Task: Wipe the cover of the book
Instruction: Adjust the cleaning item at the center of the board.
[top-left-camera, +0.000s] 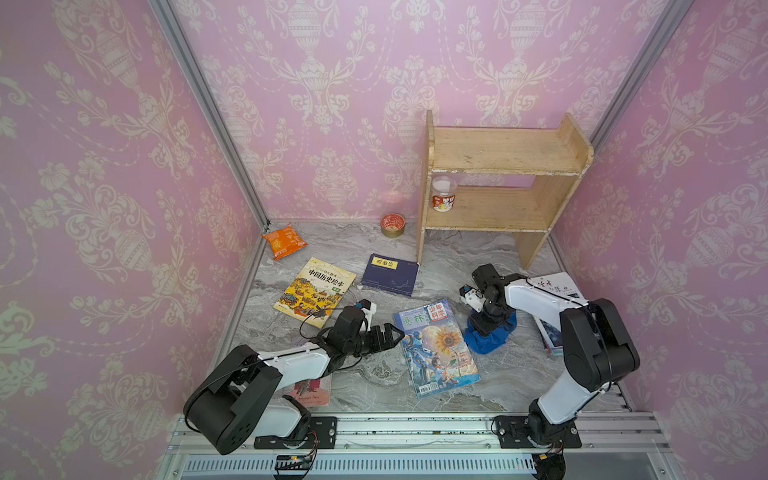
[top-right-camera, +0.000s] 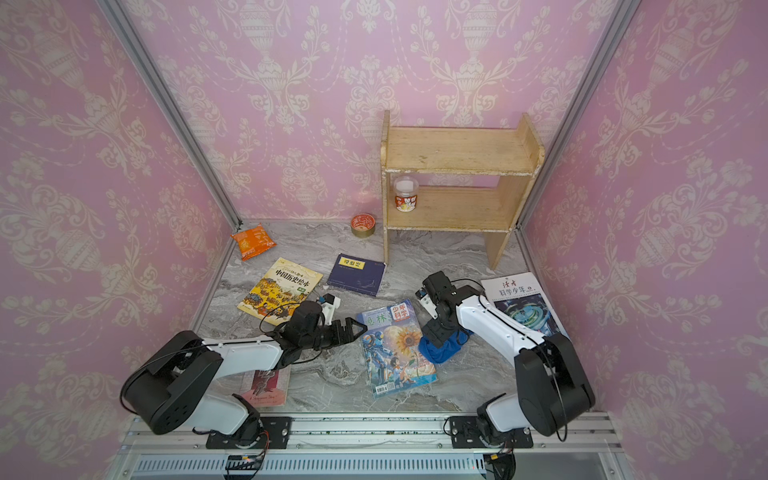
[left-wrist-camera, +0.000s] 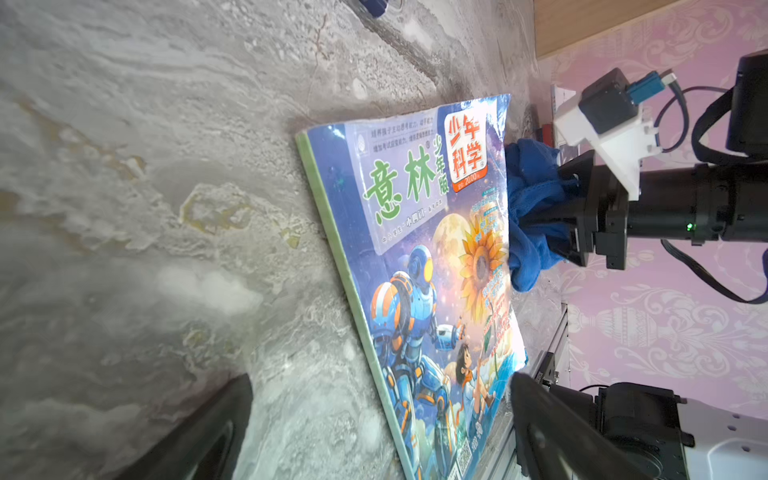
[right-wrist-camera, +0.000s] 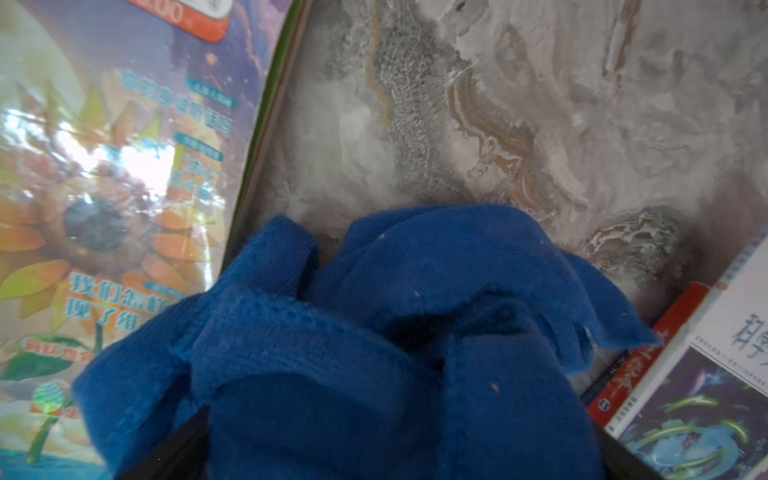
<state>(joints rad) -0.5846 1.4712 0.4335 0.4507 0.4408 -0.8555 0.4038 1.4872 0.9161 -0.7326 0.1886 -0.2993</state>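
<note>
Only top views show the whole book (top-left-camera: 436, 349)

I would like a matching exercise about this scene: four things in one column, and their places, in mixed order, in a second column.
Things
1. blue cloth
2. orange snack bag
3. round tin
4. jar with a red label

Places
A. on the lower board of the wooden shelf
B. in the far left corner of the table
C. at the right edge of the sunflower magazine
D. by the back wall, just left of the shelf

Pairs: 1-C, 2-B, 3-D, 4-A
</note>
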